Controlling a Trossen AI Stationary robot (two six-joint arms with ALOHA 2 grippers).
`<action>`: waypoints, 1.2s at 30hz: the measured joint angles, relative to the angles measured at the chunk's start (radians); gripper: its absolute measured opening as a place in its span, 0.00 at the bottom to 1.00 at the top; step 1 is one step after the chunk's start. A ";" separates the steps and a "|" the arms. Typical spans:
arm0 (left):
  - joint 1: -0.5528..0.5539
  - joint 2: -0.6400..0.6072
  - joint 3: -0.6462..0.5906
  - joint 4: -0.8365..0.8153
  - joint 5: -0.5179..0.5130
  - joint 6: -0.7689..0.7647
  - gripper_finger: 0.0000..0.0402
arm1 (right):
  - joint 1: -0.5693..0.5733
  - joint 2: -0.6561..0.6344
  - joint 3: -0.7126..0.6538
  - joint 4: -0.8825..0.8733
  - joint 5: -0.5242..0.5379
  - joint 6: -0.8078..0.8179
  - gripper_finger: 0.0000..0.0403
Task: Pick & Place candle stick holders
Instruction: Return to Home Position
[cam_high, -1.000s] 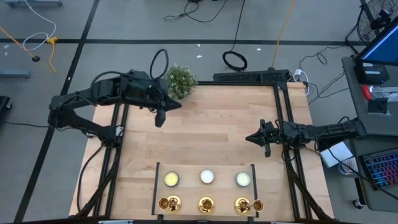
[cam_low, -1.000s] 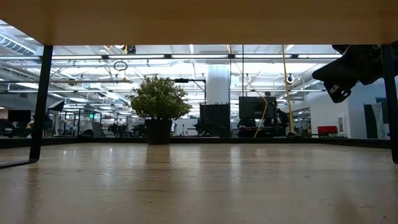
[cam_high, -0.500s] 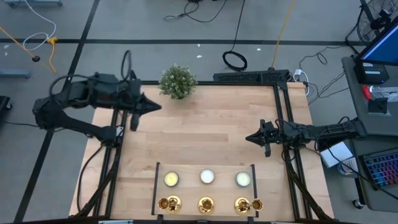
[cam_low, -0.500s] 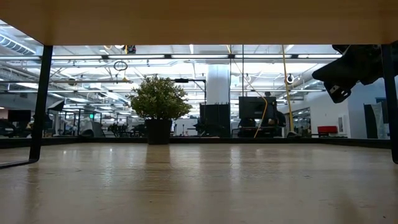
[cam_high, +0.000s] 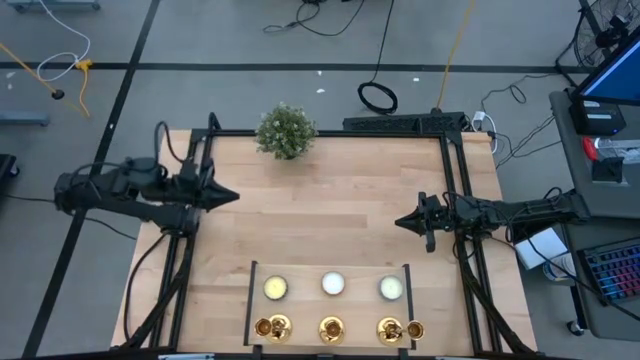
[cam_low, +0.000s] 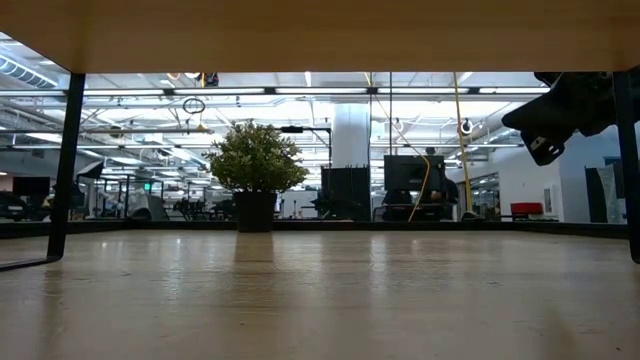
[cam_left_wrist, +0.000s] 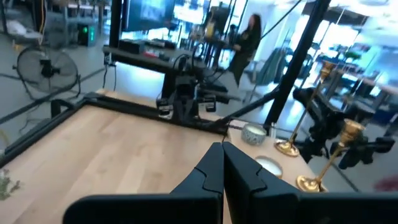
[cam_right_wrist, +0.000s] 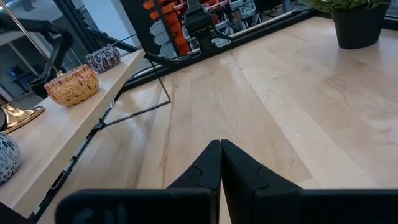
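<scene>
Three candle stick holders (cam_high: 332, 327) lined on shelf (cam_high: 303, 306); left gripper (cam_high: 228, 197), right gripper (cam_high: 400, 222) pressed together, empty, left still moving back to its side, right parked: job looks done

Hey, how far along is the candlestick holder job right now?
Looks done: the candle stick holders stand in a row on the shelf, candles beside them. In hand: nothing; left gripper and right gripper are shut and empty, the left still moving back to its side, the right parked. Left: seemingly nothing; only the plant stands elsewhere.
</scene>
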 joint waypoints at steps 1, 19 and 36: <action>-0.003 -0.037 -0.042 0.020 -0.001 -0.003 0.00 | 0.000 0.000 0.000 0.000 0.000 0.000 0.01; -0.006 -0.489 -0.507 0.148 -0.093 -0.132 0.00 | 0.000 0.000 0.000 0.001 -0.001 0.000 0.01; -0.006 -0.489 -0.651 0.196 -0.058 -0.174 0.00 | 0.000 0.000 0.000 0.001 -0.001 0.000 0.01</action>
